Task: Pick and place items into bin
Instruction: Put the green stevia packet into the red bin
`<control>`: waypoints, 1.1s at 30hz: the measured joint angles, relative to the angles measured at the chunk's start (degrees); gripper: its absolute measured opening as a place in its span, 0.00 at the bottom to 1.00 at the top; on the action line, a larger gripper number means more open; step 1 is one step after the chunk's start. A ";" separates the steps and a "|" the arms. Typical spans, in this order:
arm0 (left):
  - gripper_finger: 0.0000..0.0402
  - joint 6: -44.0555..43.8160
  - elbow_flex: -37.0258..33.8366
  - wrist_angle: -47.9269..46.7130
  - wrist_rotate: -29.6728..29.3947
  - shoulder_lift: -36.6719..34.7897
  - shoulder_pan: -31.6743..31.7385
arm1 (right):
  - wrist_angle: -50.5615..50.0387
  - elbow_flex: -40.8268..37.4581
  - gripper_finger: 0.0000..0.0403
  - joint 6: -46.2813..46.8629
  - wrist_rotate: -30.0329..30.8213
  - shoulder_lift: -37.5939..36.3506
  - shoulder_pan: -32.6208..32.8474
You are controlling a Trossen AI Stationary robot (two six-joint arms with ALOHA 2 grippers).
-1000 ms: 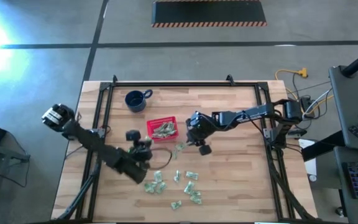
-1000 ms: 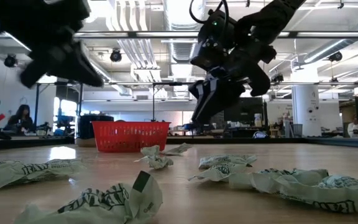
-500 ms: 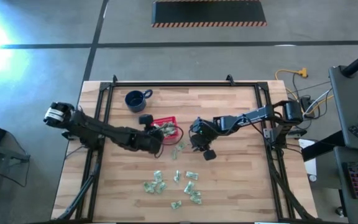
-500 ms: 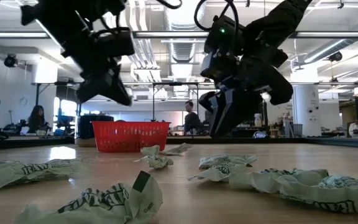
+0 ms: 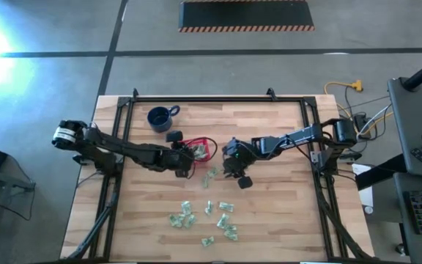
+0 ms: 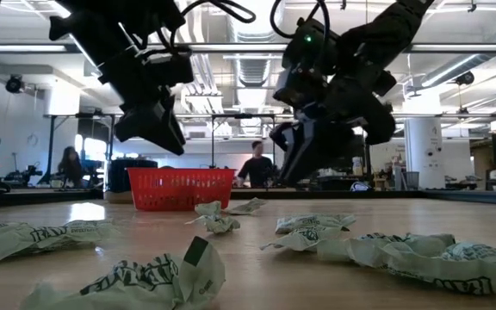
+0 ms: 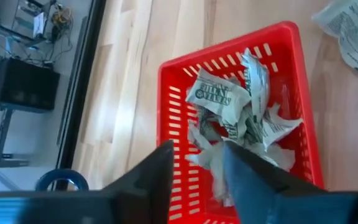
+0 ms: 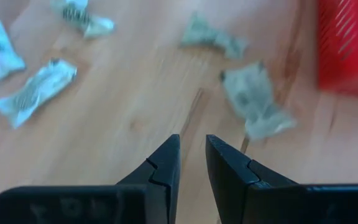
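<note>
The bin, a red latticed basket [image 5: 201,146] [image 6: 181,188] [image 7: 303,118], stands mid-table and holds several crumpled green-and-white items [image 7: 229,106]. My left gripper [image 5: 184,159] [image 7: 197,154] hangs open just above the bin's inside, with nothing gripped. My right gripper [image 5: 230,167] [image 8: 192,146] hovers right of the bin, above the wood. Its fingers are a narrow gap apart, with nothing between them. A loose item [image 8: 253,102] [image 5: 211,176] lies ahead of it. More items [image 5: 204,216] [image 6: 317,222] lie scattered toward the near edge.
A dark blue mug [image 5: 161,117] [image 7: 59,181] stands beyond the bin, toward the far left. A black frame [image 5: 196,99] runs along the table's far and side edges. Bare wood [image 5: 277,213] shows on the right half. People show in the room beyond the table.
My left gripper has swung from the scattered items near the table's front toward the far edge. It now hangs over the bin. My right gripper has shifted slightly toward the near edge, beside the bin.
</note>
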 joint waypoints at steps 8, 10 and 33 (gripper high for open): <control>0.45 -0.75 0.35 -0.59 1.39 -2.29 -0.83 | 7.80 0.00 0.17 -1.87 0.00 2.48 0.33; 0.46 -1.97 0.35 -1.04 1.67 -3.50 -1.58 | 9.25 0.00 0.17 -2.45 0.02 3.24 0.31; 0.46 -8.20 -0.59 -1.92 1.83 -16.28 -12.10 | 15.15 0.02 0.31 -0.62 7.26 4.89 -0.97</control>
